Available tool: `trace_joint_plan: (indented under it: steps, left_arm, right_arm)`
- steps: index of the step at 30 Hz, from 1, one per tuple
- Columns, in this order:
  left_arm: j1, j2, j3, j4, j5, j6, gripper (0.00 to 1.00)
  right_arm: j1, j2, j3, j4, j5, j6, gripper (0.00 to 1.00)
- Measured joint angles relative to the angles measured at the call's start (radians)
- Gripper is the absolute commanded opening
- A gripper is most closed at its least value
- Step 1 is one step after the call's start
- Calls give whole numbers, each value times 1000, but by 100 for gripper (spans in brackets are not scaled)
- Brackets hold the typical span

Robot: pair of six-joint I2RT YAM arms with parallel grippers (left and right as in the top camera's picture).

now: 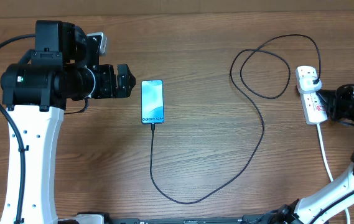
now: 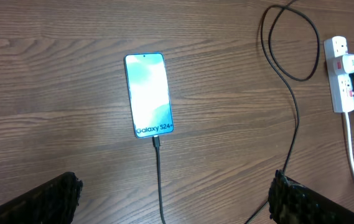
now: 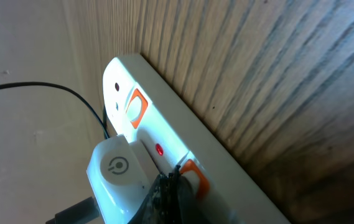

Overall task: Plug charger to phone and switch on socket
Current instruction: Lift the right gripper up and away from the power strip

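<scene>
Overhead, charger (image 1: 151, 149) plugged into phone (image 1: 152, 101), left jaws wide open, wrist view alone, right jaws shut at socket's (image 3: 155, 127) switch (image 3: 193, 175).

On the table (image 1: 214, 56), the phone (image 1: 152, 101) lies left of centre, lengthwise from 12 to 6 o'clock. The charger (image 1: 263, 129) enters its 6 o'clock end, sweeps toward 3 o'clock, loops, and ends on the socket (image 1: 314, 109), well apart at the phone's 3 o'clock. The left gripper (image 1: 129, 81) is just at the phone's 10 o'clock. The right gripper (image 1: 327, 102) touches the socket's 3 o'clock side.
</scene>
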Motion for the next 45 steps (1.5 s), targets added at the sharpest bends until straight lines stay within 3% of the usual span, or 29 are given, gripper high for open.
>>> trace_joint_plan:
  steps: [9,14,22,33,45]
  left_arm:
    - [0,0,0,0,0,0,100]
    - [0,0,0,0,0,0,100]
    - [0,0,0,0,0,0,100]
    - [0,0,0,0,0,0,100]
    - [0,0,0,0,0,0,99]
  right_arm:
    - [-132,-90,-18,-79,51,26,4]
    - [-156,-288,-20,-87,31,21,4]
    - [-62,-638,-20,-149,-24,-39,4]
    - [366,-932,-20,-317,177,-132,4]
    - [958,-936,-20,-492,766,-177,4]
